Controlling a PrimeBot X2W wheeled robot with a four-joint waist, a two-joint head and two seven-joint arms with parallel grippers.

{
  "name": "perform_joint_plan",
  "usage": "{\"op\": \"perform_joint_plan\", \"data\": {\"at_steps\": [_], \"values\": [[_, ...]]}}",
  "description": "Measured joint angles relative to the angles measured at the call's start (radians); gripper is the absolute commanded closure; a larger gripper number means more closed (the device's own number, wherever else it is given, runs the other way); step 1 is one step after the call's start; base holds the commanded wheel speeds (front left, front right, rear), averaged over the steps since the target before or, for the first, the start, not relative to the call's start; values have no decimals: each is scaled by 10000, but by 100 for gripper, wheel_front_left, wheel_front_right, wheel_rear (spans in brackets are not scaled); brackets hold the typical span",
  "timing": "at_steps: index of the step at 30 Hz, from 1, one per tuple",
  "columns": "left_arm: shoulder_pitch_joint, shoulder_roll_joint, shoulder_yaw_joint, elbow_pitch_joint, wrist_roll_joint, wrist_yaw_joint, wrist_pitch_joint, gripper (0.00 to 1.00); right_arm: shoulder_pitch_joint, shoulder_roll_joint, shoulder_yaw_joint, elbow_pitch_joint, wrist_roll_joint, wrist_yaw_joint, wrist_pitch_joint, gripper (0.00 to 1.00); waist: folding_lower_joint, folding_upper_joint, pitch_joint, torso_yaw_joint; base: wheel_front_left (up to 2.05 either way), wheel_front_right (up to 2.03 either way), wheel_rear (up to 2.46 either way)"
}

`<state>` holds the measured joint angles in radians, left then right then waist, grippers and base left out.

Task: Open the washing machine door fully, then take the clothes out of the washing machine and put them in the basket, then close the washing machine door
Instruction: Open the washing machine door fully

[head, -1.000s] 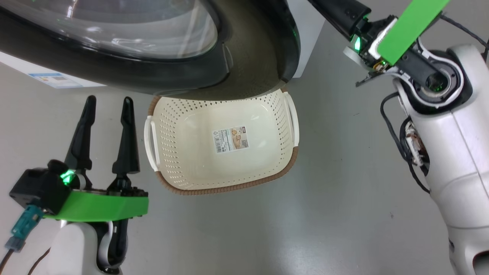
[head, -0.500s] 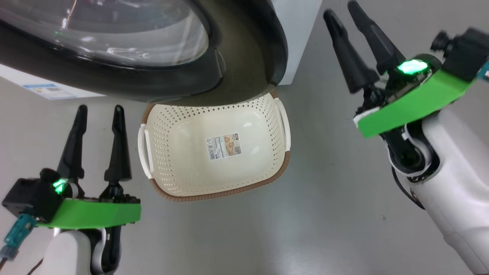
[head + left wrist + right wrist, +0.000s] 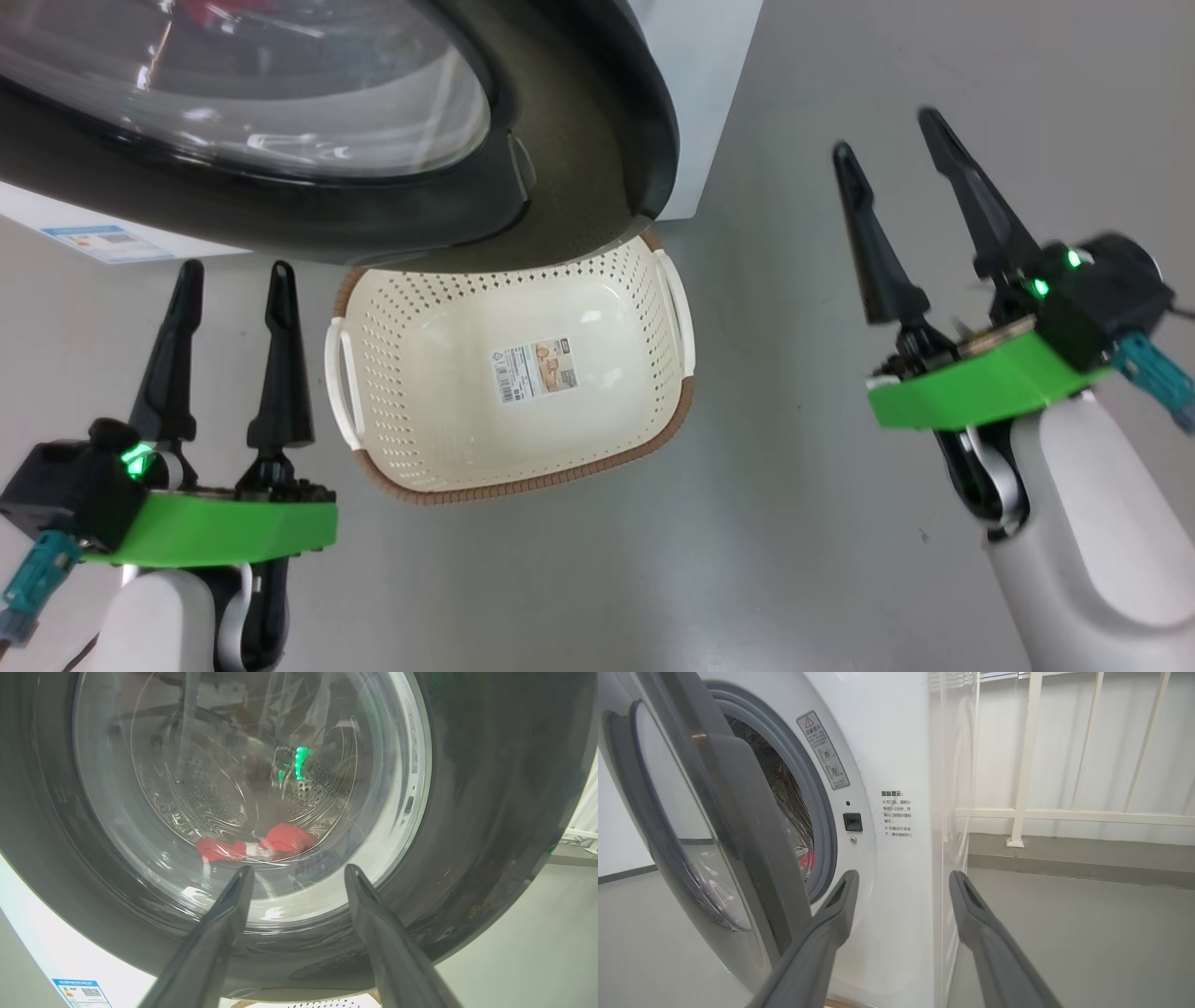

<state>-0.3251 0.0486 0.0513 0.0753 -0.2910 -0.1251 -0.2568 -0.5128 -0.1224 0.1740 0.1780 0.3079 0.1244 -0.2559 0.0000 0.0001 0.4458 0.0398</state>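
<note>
Both grippers hang free with nothing between their fingers. The left gripper has its fingers parted, low on the left just beside the basket; in its wrist view they point at the glass of the door. The right gripper is parted likewise, well off to the right of the basket, above the grey floor. The door stands partly open, swung out from the white washing machine. The red clothes lie at the bottom of the drum, seen through the glass; a red sliver in the gap in the right wrist view is probably the same clothes, though too little shows to be sure. The basket sits on the floor below the door, its far rim hidden under the door's black rim, its paper label showing on the bottom
</note>
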Motion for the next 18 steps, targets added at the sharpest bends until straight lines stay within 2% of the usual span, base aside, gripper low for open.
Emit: {"op": "perform_joint_plan", "data": {"at_steps": [7, 18], "values": [[83, 2, -56, -119, 12, 0, 0, 0, 1053, 420, -765, -943, -972, 0, -6, 0, 0, 0, -117, -27, 0, 0, 0], [288, 19, -109, -303, 17, 0, 0, 0, 2123, 554, -619, -1342, -1296, 4, -6, 0, 0, 0, -148, 48, 0, 0, 0]]}}
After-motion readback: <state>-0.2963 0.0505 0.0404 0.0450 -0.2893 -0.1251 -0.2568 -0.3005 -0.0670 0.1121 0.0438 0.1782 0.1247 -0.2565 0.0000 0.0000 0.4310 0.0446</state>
